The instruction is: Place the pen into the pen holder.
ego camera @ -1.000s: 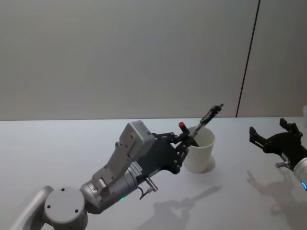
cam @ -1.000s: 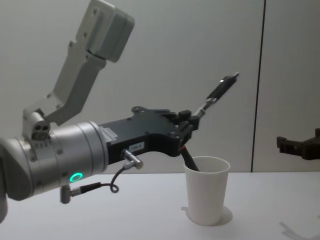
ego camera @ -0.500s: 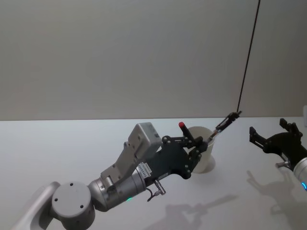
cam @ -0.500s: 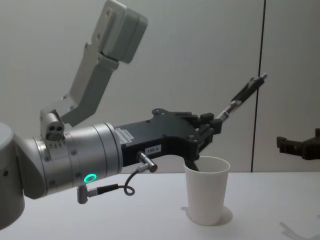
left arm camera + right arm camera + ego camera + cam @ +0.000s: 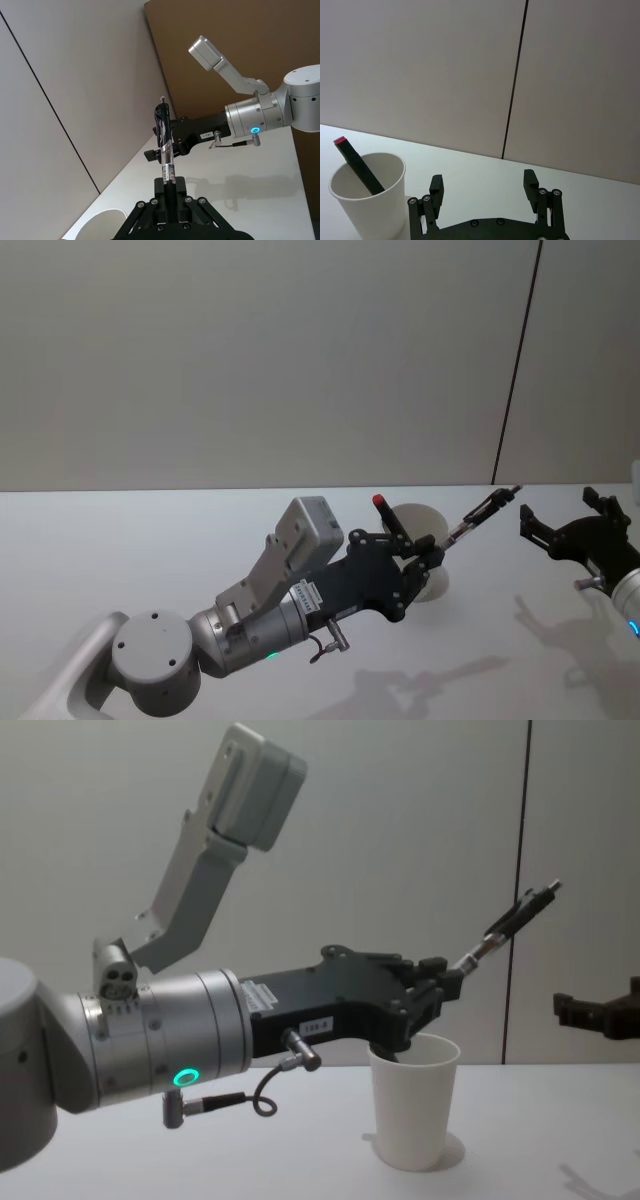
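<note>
My left gripper (image 5: pixel 437 548) (image 5: pixel 448 982) is shut on the lower end of a black and clear pen (image 5: pixel 485 510) (image 5: pixel 510 925). The pen slants up and to the right, past the rim of the pen holder (image 5: pixel 415 518) (image 5: pixel 413 1115), a white paper cup on the table. The gripper hangs just above the cup's mouth and hides part of it in the head view. In the left wrist view the pen (image 5: pixel 164 140) rises from the closed fingers (image 5: pixel 176 189), and the cup's rim (image 5: pixel 102 222) shows beside them. My right gripper (image 5: pixel 565 512) (image 5: pixel 482 187) is open and holds nothing, to the right of the cup.
A black stick with a red cap (image 5: pixel 355 162) (image 5: pixel 380 502) leans inside the cup (image 5: pixel 370 205). The white table (image 5: pixel 120 540) meets a plain wall with a dark vertical seam (image 5: pixel 515 370). The right arm (image 5: pixel 250 115) hovers over the table's right side.
My left gripper has moved to the right over the cup with the pen. The pen's upper end has swung lower and farther right. The right arm has stayed still.
</note>
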